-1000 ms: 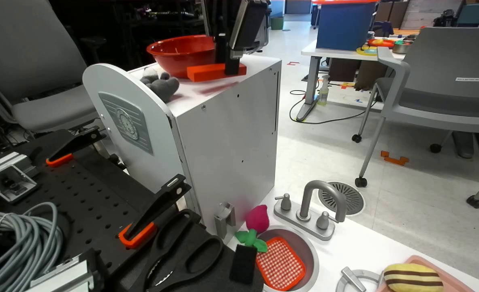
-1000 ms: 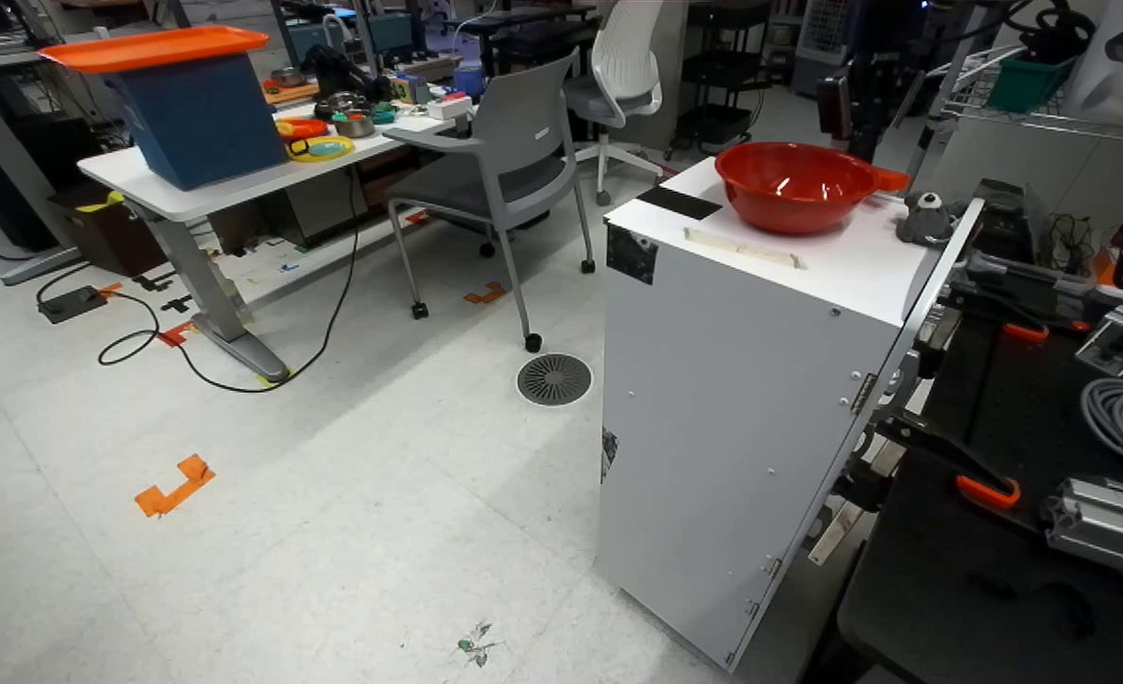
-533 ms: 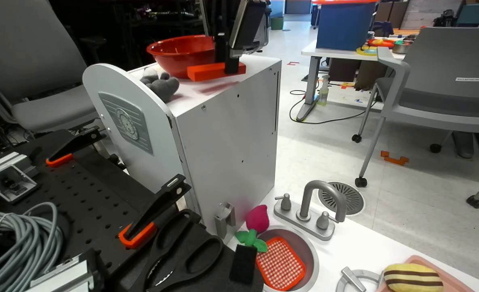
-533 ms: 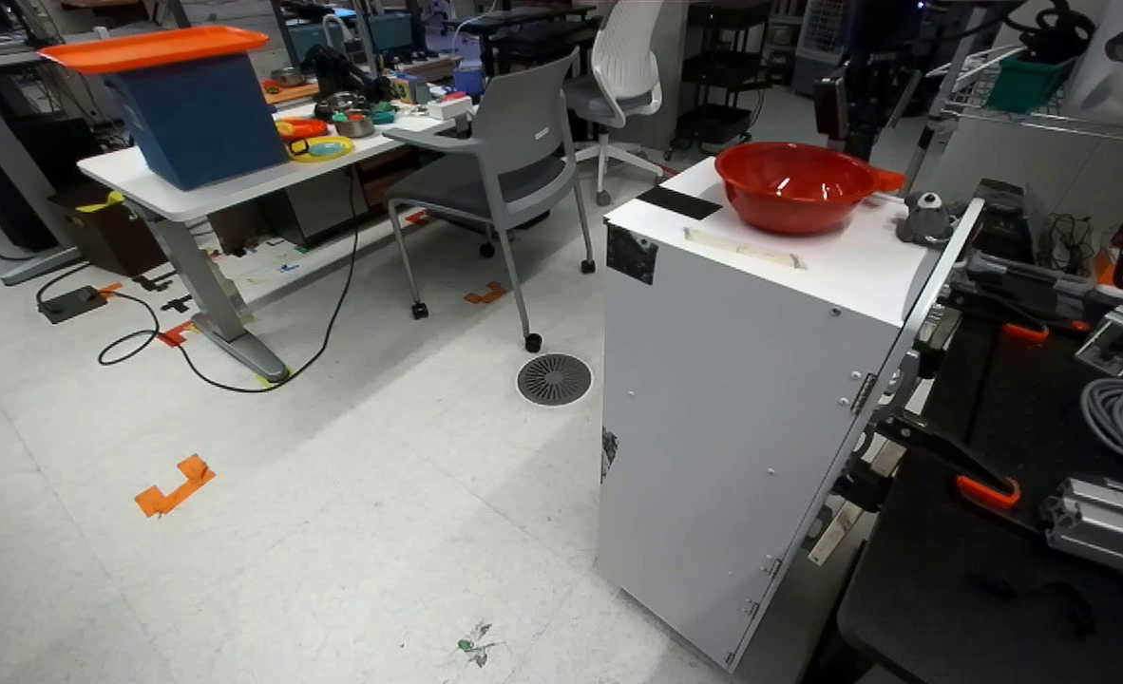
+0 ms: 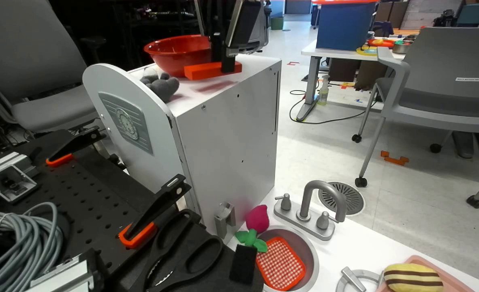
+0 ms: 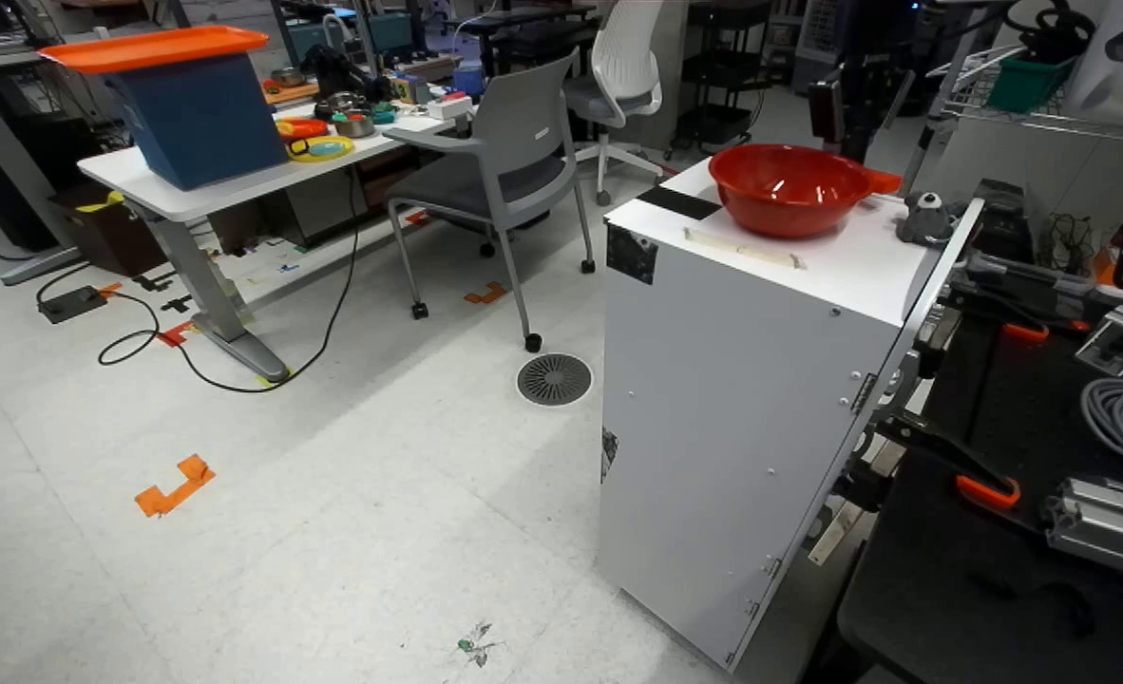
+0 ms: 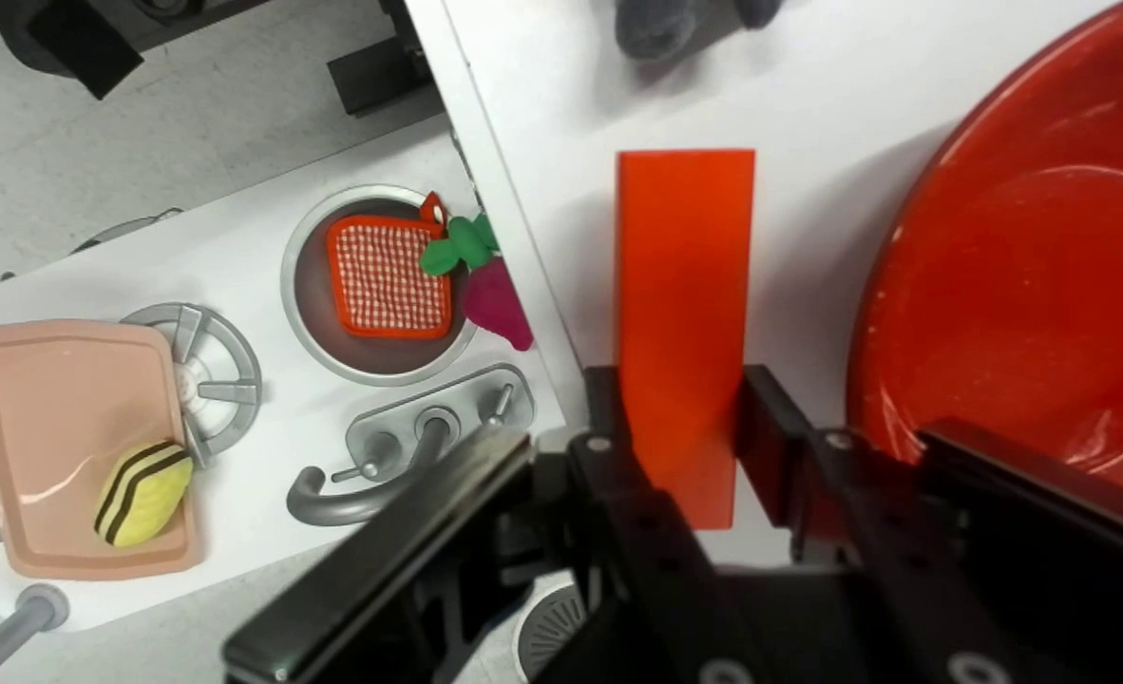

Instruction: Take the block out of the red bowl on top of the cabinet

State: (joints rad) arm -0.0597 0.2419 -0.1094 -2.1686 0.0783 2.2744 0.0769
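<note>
The orange-red block [image 5: 199,71] is out of the bowl, between the fingers of my gripper [image 5: 228,67]. It seems a little above the top of the white cabinet [image 5: 231,134]. In the wrist view the block [image 7: 685,247] lies lengthwise between both fingers of the gripper [image 7: 680,408], which touch its sides. The red bowl [image 5: 174,59] stands on the cabinet top right beside the block and gripper. Its inside shows no object in the wrist view [image 7: 1027,285]. In an exterior view the bowl [image 6: 789,204] hides most of the block [image 6: 885,181]; the cabinet [image 6: 732,399] stands below.
A grey plush toy [image 5: 163,86] sits on the cabinet top by the raised rounded door [image 5: 95,83]. Below are a toy sink [image 7: 300,304] with a red checked pad, a faucet [image 5: 308,202] and a pink tray [image 7: 58,380]. A black table [image 5: 101,190] with clamps adjoins the cabinet.
The gripper and block have shifted slightly left in both exterior views. The bowl has slid slightly the same way with them. The block has stayed between the fingers.
</note>
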